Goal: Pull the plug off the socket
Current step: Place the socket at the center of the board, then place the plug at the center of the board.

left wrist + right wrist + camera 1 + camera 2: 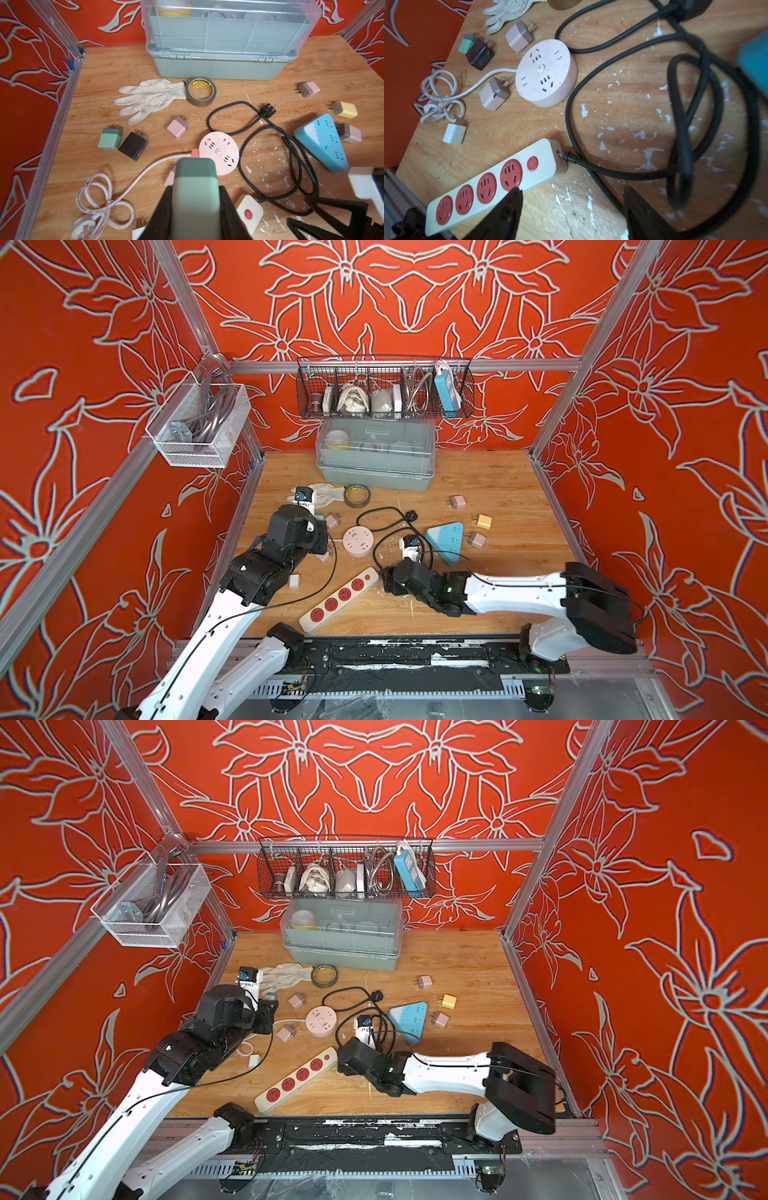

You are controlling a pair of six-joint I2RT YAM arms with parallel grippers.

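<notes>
A white cord [444,93] lies coiled farthest left on the table [498,489], with a white plug [294,580] at 7 o'clock of the round socket [358,542].

The left gripper [196,199] hangs just beside that socket, at its 9 o'clock. Its jaws are clamped on a green plug [195,176], which is held in the air and seated in no socket. The plug's prongs are hidden. A second green plug [109,138] and a black plug [133,145] lie side by side on the wood. A pink plug [332,521] sits at the round socket's 10 o'clock, a glove [149,97] at 11 and a tape roll [356,495] at 12.

The strip [338,600] slants across the table at the round socket's 6 o'clock, and all four of its red outlets are bare. The right gripper [573,193] is at the strip's 2 o'clock end, by the switch. Its jaws stand wide apart and hold nothing, and one fingertip [515,195] is over the strip's edge. A black cord [591,83] leaves that end in loops.

The blue socket [446,541] lies at the round socket's 3 o'clock. A yellow plug [484,521] lies at the blue socket's 2 o'clock.
</notes>
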